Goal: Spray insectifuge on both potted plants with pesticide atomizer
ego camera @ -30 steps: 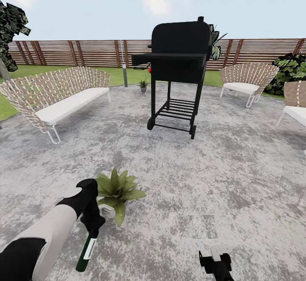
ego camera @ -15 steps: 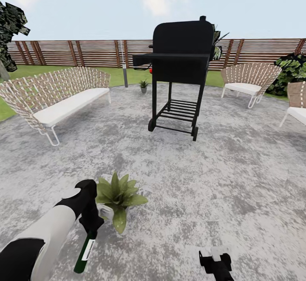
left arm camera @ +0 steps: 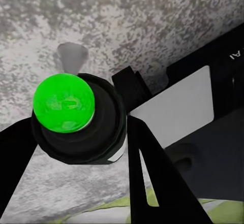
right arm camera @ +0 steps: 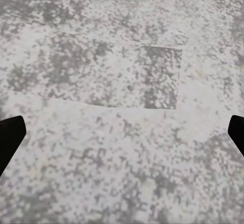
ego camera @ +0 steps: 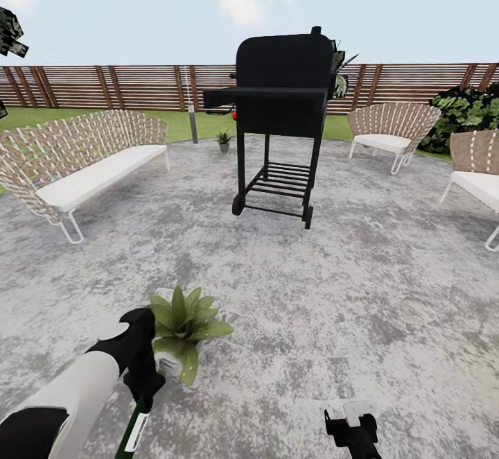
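Atomizer (ego camera: 134, 432) clamped in left pincer (ego camera: 142, 393), hanging below it, just beside broad-leaved potted plant (ego camera: 181, 320).

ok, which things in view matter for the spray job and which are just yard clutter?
Job:
- pesticide atomizer, held in left pincer
- near potted plant, beside that pincer
- far potted plant, by the lawn edge

Clutter:
- black grill
- woven sofa
- woven chairs
- fence
- bush

Head view: high, facing forward and down across the stone patio (ego camera: 360, 286) toward the fence (ego camera: 138, 86). Both wrist views: close, facing down at patio paving (right arm camera: 122, 82), ground shared with the head view.
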Available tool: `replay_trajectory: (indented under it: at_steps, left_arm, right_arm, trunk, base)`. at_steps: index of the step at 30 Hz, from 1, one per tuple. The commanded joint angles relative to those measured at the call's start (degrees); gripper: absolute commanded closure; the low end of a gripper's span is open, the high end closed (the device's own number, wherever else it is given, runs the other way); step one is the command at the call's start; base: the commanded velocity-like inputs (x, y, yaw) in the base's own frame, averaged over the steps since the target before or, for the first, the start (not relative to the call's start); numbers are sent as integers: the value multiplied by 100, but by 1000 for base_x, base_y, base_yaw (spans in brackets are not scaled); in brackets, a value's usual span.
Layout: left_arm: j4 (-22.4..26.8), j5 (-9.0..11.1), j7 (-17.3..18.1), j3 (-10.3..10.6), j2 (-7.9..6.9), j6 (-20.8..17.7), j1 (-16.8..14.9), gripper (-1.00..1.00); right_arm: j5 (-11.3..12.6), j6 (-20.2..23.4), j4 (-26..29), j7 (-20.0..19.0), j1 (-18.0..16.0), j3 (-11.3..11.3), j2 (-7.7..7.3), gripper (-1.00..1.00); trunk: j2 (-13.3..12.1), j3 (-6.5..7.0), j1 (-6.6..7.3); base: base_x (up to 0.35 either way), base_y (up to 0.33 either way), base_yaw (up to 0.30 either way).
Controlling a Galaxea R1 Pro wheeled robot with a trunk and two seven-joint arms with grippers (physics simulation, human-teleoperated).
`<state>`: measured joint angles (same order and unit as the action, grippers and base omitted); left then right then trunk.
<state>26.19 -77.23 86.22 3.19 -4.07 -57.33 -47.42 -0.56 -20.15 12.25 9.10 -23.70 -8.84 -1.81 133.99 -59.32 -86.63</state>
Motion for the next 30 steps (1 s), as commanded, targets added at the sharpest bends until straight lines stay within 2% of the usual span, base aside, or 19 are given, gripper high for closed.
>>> replay_trajectory:
  at_steps: [1,8,15,19,22,28,30]
  left_arm:
    - [11,-28,53,29,-8,-59,7,100]
    - [26,-17,53,31,10,-59,23,100]
    - [29,20,53,10,180,-59,30,100]
    - [93,29,56,17,209,-59,26,100]
    - [270,32,61,3,196,-59,27,100]
    - [316,32,70,22,39,-59,8,100]
    - [323,32,74,-5,35,-59,-25,100]
  right_arm:
    - [-6,-6,-3,48,-3,-47,-2,-100]
    - [-6,-6,-3,48,-3,-47,-2,-100]
    - [-8,-6,-3,48,-3,-48,-4,-100]
    - [-9,-6,-3,48,-3,-48,-2,-100]
    - [-8,-6,-3,48,-3,-47,-3,-100]
    - [-12,-6,-3,48,-3,-47,-3,-100]
    - [-14,-6,-3,48,-3,-52,-3,-100]
  trunk:
    - [2,-5,1]
    - [2,-5,1]
    - [2,-5,1]
    - [2,-5,1]
    - [2,-5,1]
    - [2,-5,1]
    - [2,-5,1]
  base:
    - [0,0,-1]
    - [0,29,0]
    - [0,6,0]
    - [0,0,0]
    - [0,0,0]
    - [0,0,0]
    - [0,0,0]
